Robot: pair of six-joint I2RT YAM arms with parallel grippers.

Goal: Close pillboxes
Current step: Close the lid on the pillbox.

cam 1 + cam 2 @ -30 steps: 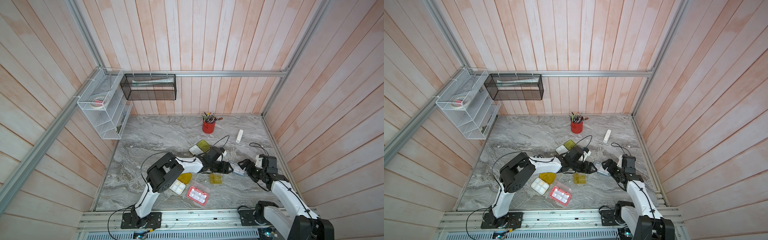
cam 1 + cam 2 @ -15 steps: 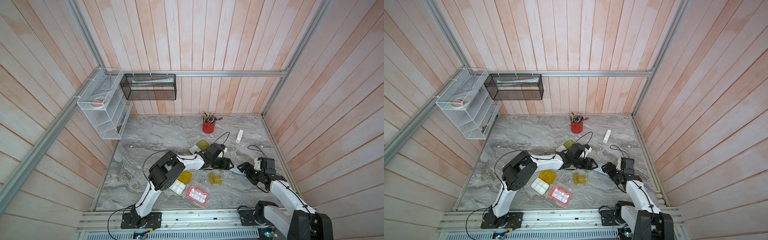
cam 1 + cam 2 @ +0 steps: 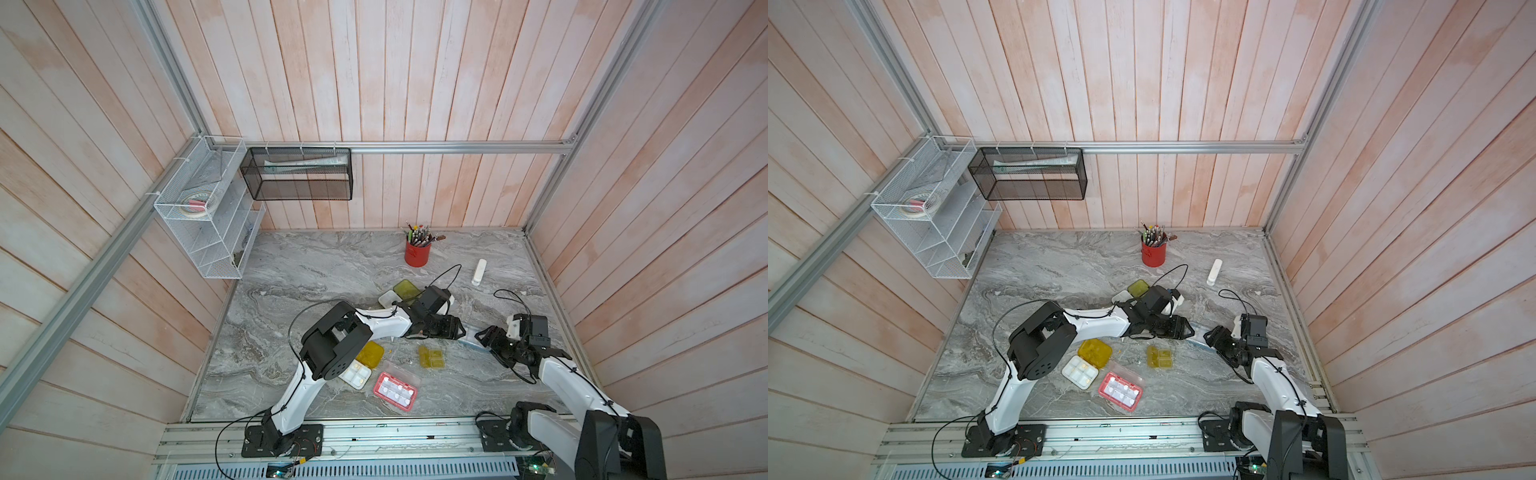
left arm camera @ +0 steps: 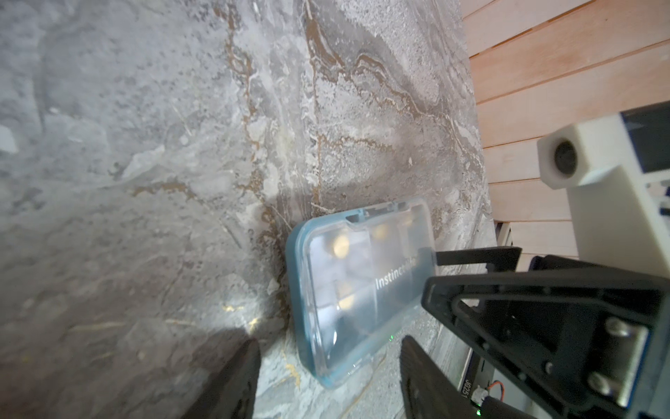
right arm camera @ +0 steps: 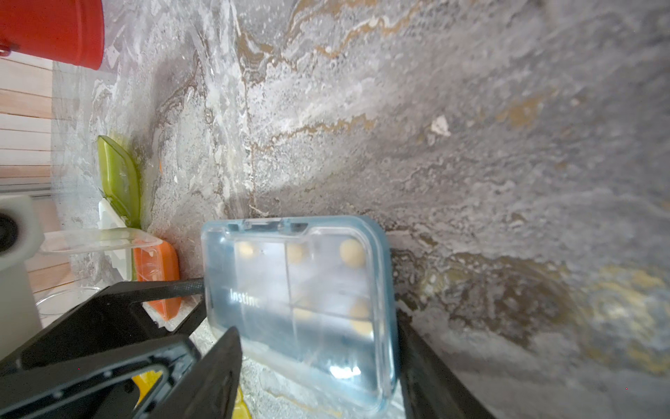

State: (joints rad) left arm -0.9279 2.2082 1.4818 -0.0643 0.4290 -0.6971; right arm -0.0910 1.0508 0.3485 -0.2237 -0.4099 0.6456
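A light blue pillbox point(image 4: 359, 290) with its clear lid lying down lies between my two grippers, a thin sliver in a top view point(image 3: 471, 341). My left gripper point(image 4: 331, 381) is open, with one corner of the box between its fingers, untouched. My right gripper point(image 5: 322, 362) faces it from the other end, jaws apart on either side of the box point(image 5: 301, 301), one finger against its edge. Open pillboxes lie around: lime-olive point(image 3: 405, 288), yellow point(image 3: 370, 354), small olive point(image 3: 431, 357), pink-red point(image 3: 395, 388), and orange point(image 5: 156, 268).
A red cup of pencils point(image 3: 417, 252) and a slim white stick point(image 3: 479, 272) stand behind the boxes. White and black wire baskets point(image 3: 208, 208) hang on the walls at the back left. The right wall runs close beside my right arm.
Both grippers have narrowed their jaws and drawn in a little toward the light blue pillbox from opposite ends.
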